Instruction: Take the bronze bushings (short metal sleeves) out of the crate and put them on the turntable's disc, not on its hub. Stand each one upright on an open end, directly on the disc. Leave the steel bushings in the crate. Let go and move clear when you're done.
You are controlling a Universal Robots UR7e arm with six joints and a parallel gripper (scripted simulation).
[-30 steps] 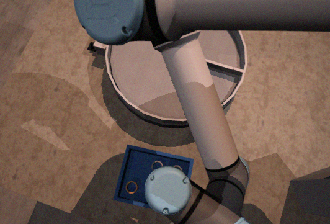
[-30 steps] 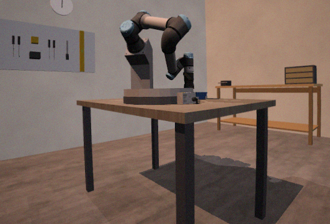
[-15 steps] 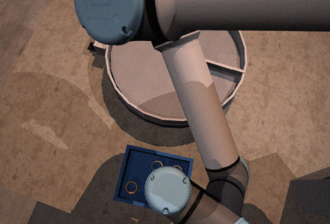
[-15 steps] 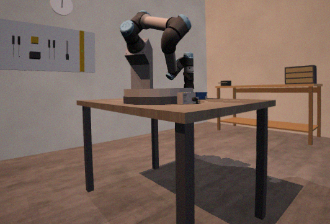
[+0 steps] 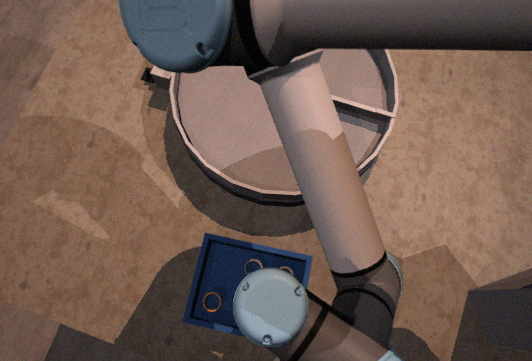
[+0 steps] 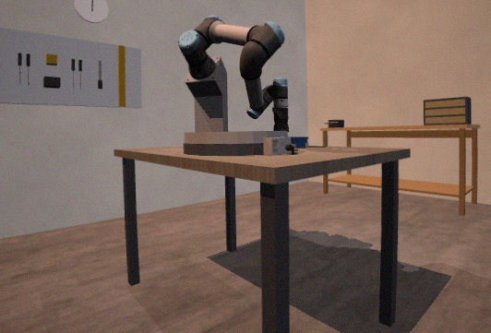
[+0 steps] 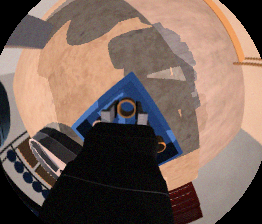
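Observation:
The blue crate (image 5: pixel 196 280) (image 6: pixel 300 141) (image 7: pixel 157 117) stands beside the turntable. In the wrist view my gripper (image 7: pixel 127 106) points down into it, shut on a bronze bushing (image 7: pixel 126 100) whose open end faces up; whether it is clear of the crate floor I cannot tell. Another bronze bushing (image 5: pixel 204 301) (image 7: pixel 164 146) is in the crate. Two paler, steel-looking bushings are there too, one (image 5: pixel 245 266) fully visible and one (image 5: pixel 286 268) partly behind the wrist. The turntable's disc (image 5: pixel 225 125) is partly hidden by the arm, and its hub is not visible.
A raised rim (image 5: pixel 220 176) surrounds the disc, and a divider wall (image 5: pixel 362 106) crosses its right part. A small box (image 5: pixel 161 77) (image 6: pixel 274 146) with a dark knob stands at the turntable's side. The forearm hangs over the disc.

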